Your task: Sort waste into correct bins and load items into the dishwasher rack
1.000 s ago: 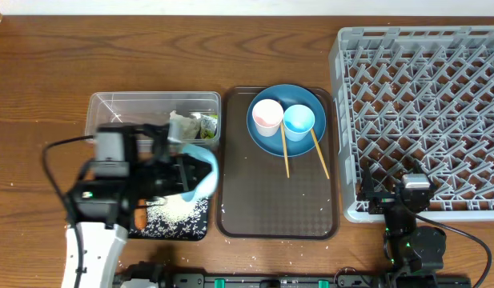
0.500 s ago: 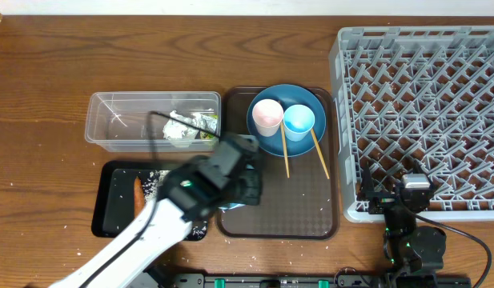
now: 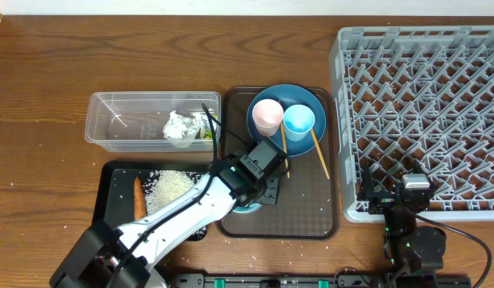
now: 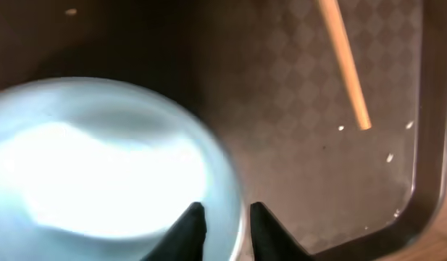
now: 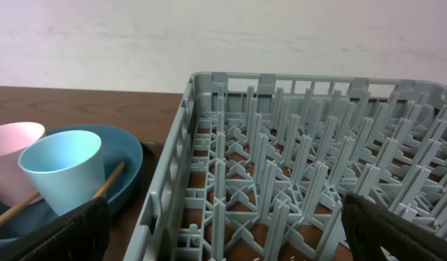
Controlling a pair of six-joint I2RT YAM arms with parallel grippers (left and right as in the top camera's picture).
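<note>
Carrot [image 3: 138, 198], long axis front-to-back, black tray [image 3: 113, 213]

The pale blue-white round bowl [image 4: 100, 159] looks glossy and smooth; the brown plastic serving tray [image 4: 295, 145] is matt (diamond-textured); the brown wooden table [image 3: 150, 56] shows grain.

plate [image 3: 299, 146] on serving tray [image 3: 311, 210], dishwasher rack [image 3: 423, 96] to its right.

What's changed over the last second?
The left end effector carried the pale bowl rightward, from over the black tray to the brown serving tray; its fingers straddle the rim, and whether it has let go is unclear. The plate, rack and right end effector stayed put.
</note>
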